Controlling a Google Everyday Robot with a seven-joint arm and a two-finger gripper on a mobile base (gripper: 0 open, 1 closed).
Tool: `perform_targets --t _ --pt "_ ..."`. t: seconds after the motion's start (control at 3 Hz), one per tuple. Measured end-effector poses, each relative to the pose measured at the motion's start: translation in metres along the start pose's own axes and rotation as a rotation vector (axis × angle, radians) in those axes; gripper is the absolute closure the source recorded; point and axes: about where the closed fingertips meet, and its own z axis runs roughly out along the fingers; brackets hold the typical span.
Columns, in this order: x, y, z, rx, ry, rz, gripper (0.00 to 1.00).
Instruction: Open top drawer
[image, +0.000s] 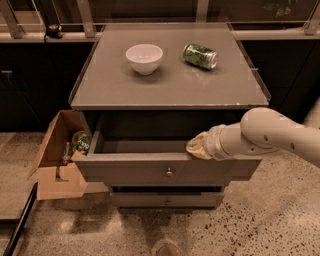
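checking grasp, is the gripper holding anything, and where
The gripper is at the upper front edge of the top drawer, right of its knob; a hold cannot be told.

So the white arm comes in from the right edge of the view, bends at a fat rounded joint, then runs left almost level. After that there's a ribbed wrist. The yellowish gripper sits on the end, pointing left, just right of centre and a bit below mid-height.
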Motion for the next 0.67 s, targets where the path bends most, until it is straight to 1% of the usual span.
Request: perform_targets --t 0.67 --pt "0.005 0.0152 -0.0016 -0.019 -0.014 0.018 1.0"
